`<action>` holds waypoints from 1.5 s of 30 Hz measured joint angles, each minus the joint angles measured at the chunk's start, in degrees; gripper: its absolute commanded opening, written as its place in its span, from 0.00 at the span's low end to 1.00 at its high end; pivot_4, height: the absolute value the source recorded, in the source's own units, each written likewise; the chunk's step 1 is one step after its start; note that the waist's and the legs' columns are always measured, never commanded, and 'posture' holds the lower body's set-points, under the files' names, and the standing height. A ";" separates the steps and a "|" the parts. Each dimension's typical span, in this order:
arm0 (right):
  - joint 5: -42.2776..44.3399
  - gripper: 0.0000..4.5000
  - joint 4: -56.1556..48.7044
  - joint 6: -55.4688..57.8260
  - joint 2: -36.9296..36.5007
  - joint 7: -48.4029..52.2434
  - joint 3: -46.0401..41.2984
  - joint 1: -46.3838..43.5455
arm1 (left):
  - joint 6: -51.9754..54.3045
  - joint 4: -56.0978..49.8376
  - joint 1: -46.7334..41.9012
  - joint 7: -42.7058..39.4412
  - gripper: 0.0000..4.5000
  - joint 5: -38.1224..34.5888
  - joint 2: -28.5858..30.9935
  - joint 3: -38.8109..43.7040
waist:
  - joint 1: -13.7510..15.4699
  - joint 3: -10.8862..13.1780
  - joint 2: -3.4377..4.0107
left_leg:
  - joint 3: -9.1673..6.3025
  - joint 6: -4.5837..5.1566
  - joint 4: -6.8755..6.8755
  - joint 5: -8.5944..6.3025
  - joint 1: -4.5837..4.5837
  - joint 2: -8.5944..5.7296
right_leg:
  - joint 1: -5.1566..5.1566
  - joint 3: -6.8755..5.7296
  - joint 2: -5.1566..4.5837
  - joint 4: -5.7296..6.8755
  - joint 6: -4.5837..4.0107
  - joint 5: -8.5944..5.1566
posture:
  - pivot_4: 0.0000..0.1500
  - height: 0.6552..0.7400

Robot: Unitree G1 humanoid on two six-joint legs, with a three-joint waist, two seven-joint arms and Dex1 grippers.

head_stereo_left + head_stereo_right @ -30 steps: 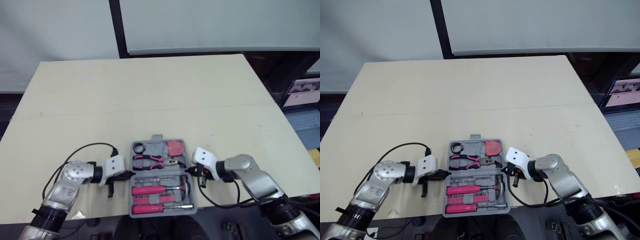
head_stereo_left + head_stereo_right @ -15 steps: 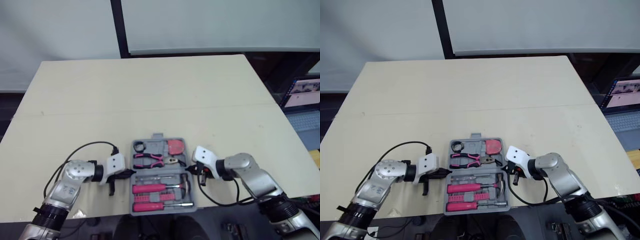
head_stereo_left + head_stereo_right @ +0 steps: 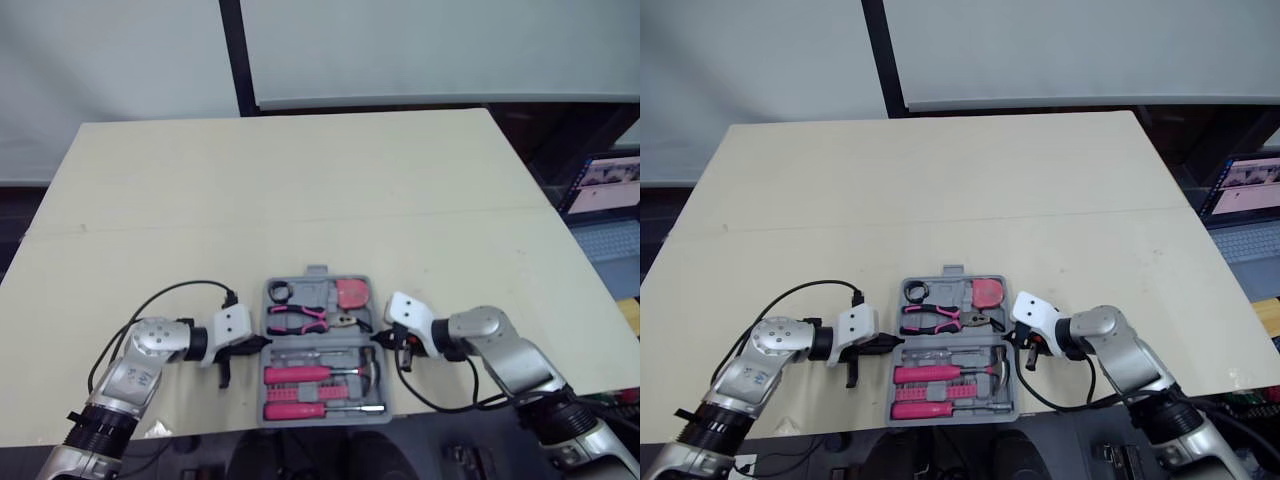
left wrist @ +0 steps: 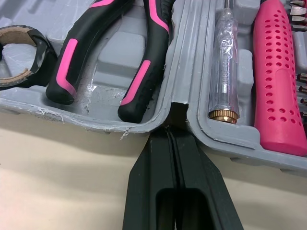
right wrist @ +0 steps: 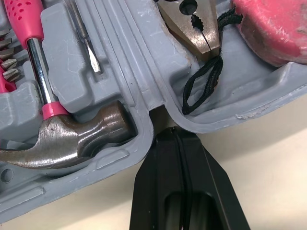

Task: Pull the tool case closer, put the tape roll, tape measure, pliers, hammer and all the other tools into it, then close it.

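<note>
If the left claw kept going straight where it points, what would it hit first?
The left gripper would meet the tool case at once: its tip sits at the hinge notch, between the pliers and a clear-handled screwdriver, seemingly touching it.

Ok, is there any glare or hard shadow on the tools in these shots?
Right wrist view: the hammer head carries a bright reflection along its steel; left wrist view: small glints on the clear screwdriver, only a dull sheen on the grey case; left eye view: the table is evenly lit, no hard shadows.
</note>
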 measured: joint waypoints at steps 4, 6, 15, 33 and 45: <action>0.00 0.00 0.04 -0.01 0.00 0.00 0.00 -0.01 | -0.01 -0.02 0.04 0.06 0.01 0.00 0.00 0.00 | 0.00 0.00 0.00 | 0.00 0.00 0.00 0.00 0.00 0.00 | 0.00 0.00 0.00 0.00 0.00 0.00 | 1.00 1.00; 0.02 0.00 0.18 -0.07 0.00 0.02 0.00 -0.09 | -0.02 -0.02 0.05 0.12 0.01 0.00 0.00 0.00 | 0.00 0.00 0.00 | 0.00 0.00 0.00 0.00 0.00 0.00 | 0.00 0.00 0.00 0.00 0.00 0.00 | 1.00 1.00; -0.09 0.00 2.17 -0.86 0.17 -0.06 0.01 -1.71 | -0.13 -0.17 0.12 0.18 0.01 -0.01 -0.03 -0.18 | -0.01 0.00 0.00 | 0.00 0.00 0.00 0.00 0.00 0.00 | 0.00 0.00 0.00 0.00 0.00 0.00 | 1.00 1.00; -2.09 0.00 -0.98 -4.70 -7.53 0.01 -1.04 -0.08 | -1.28 -3.04 4.15 -0.57 0.01 -1.97 6.79 3.46 | -0.11 0.01 0.02 | 0.00 -0.02 -0.06 -0.01 0.01 0.02 | -0.01 0.01 0.00 -0.05 -0.01 0.00 | 1.00 1.00; 18.79 0.86 -0.01 22.29 -6.88 4.56 -15.28 -5.29 | 8.60 -23.63 11.67 -9.43 0.00 -25.59 9.50 9.95 | -0.32 0.07 0.17 | 0.00 0.01 -0.07 -0.04 0.07 0.03 | 0.09 0.07 0.04 -0.07 -0.02 0.00 | 1.00 1.00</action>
